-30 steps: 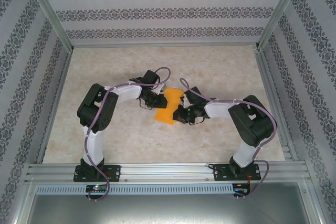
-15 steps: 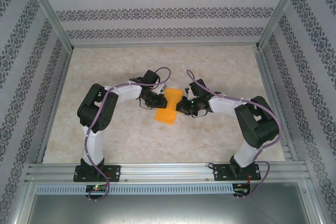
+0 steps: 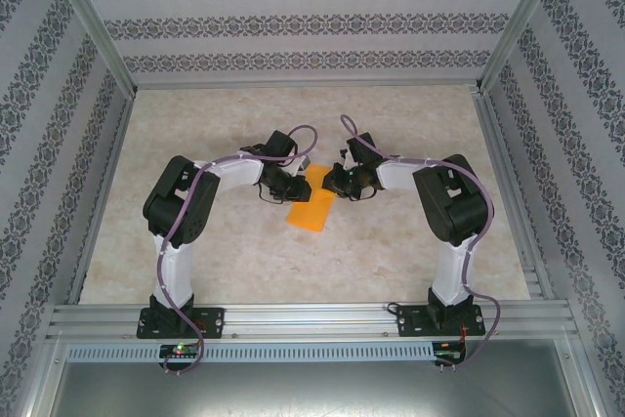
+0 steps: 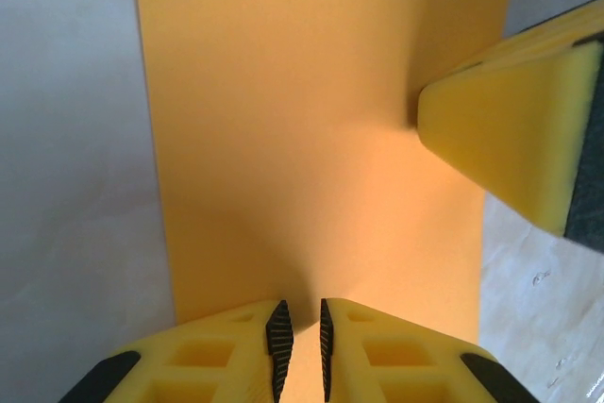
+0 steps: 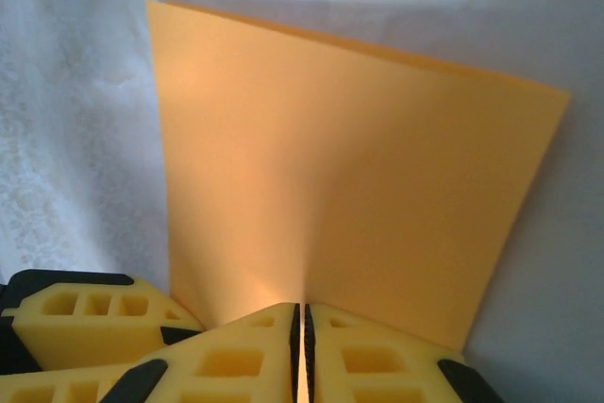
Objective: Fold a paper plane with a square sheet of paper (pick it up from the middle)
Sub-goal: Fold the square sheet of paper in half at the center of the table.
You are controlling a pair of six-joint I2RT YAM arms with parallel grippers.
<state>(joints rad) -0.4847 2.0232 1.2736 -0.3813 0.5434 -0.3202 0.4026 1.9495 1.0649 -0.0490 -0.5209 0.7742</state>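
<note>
From the overhead camera I get the layout: both arms bend inward over the table (image 3: 420, 134) and meet near its middle, with the sheet of paper (image 3: 309, 208) between them. From up there the paper reads as a narrow orange strip running diagonally from near-left to far-right. The left gripper (image 3: 291, 192) sits at its left side and the right gripper (image 3: 332, 186) at its far-right end. At that size I cannot judge how the jaws stand.

The wrist cameras settle that. On the left wrist, the left gripper (image 4: 300, 346) has its two black-ribbed pads (image 4: 279, 342) drawn in to a thin slit, and the near edge of the paper (image 4: 311, 139) runs straight down into it, but it only rests on the sheet, holding it down. The same view catches one yellow finger (image 4: 500, 134) of the other gripper pressing in on the paper's right edge, which the overhead camera is too coarse to show.

On the right wrist, the right gripper (image 5: 302, 351) is closed tighter, its jaws almost meeting, with their tips pressing on top of the paper (image 5: 349, 186) and sliding along it. From here the sheet rises away from the fingers as a flat, plain orange panel, and its far corners throw a shadow on the pale surface behind. A finger (image 5: 90, 323) of the left gripper shows at the lower left, just beside the paper's edge.

So the paper lies on the table, with both grippers pressing on it from above.
</note>
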